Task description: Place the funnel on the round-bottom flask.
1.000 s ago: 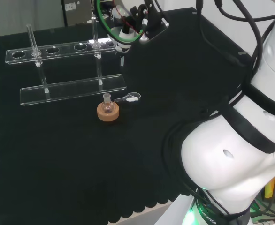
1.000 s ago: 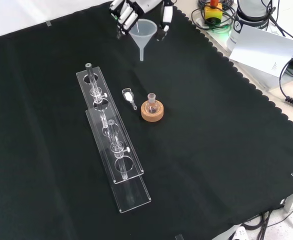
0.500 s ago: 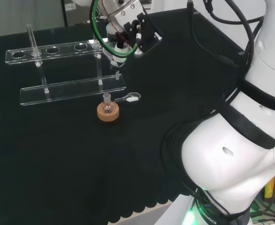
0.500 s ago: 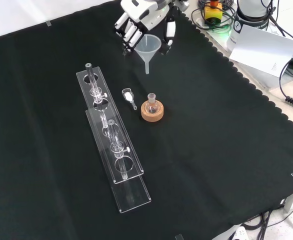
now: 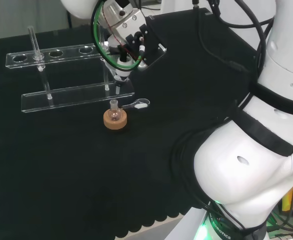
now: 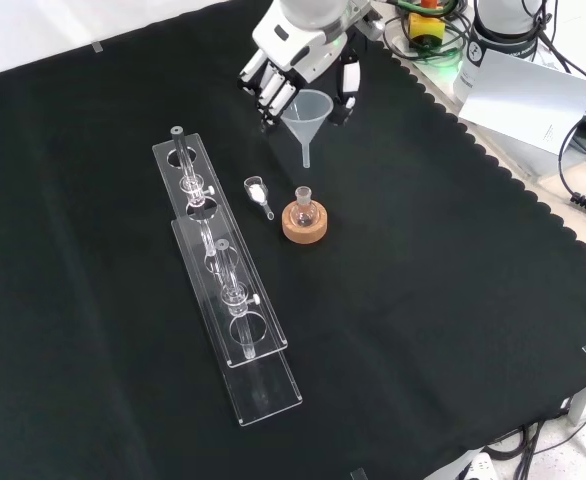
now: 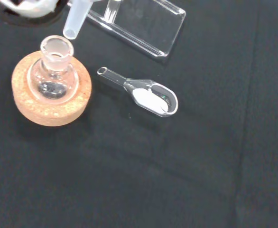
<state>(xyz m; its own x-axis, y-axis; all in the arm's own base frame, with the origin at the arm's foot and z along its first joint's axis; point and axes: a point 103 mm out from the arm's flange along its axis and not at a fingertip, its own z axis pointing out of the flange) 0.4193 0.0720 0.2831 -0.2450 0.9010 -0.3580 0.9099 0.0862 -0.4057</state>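
A small round-bottom flask [image 6: 304,208] [image 5: 115,111] [image 7: 54,75] stands upright on a cork ring [image 6: 304,227] [image 7: 49,105] near the cloth's middle. The hand [image 6: 303,45] [image 5: 129,35] has its fingers curled round a clear funnel [image 6: 307,115] and holds it in the air with the stem down. In the front view the funnel hangs just above and beyond the flask. The wrist view shows the funnel's stem [image 7: 76,20] close beside the flask's open neck, apart from it.
A clear scoop [image 6: 258,193] [image 7: 146,94] with white powder lies beside the cork ring. A clear test-tube rack [image 6: 223,270] [image 5: 69,75] with tubes in it stretches along the cloth, left of the flask in the front view. The scalloped cloth edge [image 6: 493,160] runs at the front view's right.
The hand has carried the funnel down and toward the flask, from the far end of the cloth to just short of the flask's neck. Flask, scoop and rack have not moved.
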